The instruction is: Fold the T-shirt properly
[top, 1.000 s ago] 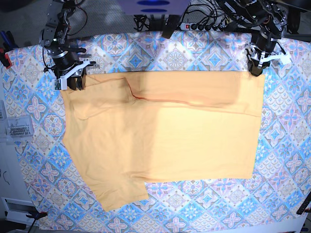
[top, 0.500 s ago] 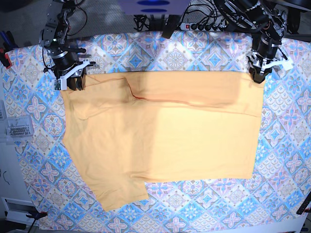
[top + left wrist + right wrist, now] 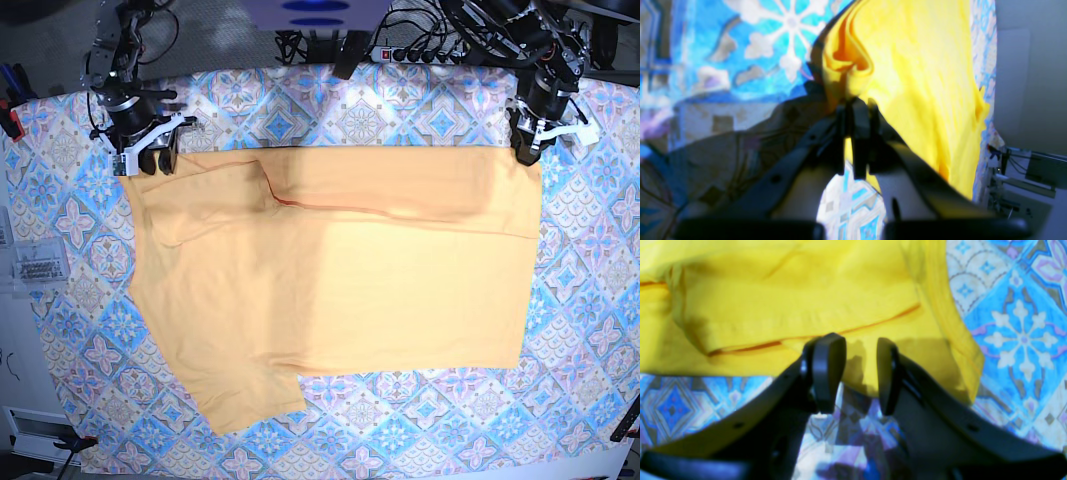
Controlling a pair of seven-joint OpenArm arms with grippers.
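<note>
T-shirt (image 3: 340,275) flat, long axis left-right

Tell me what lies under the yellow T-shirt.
Under the T-shirt lies the blue-and-pink tile-patterned cloth, which shows on every side of it. The cloth itself rests on a table, and the part beneath the shirt is covered.

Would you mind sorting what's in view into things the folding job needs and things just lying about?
Job:
T-shirt
left gripper, shut on its corner
right gripper, open at its edge

Lying about:
patterned cloth
power strip
clear box
</note>
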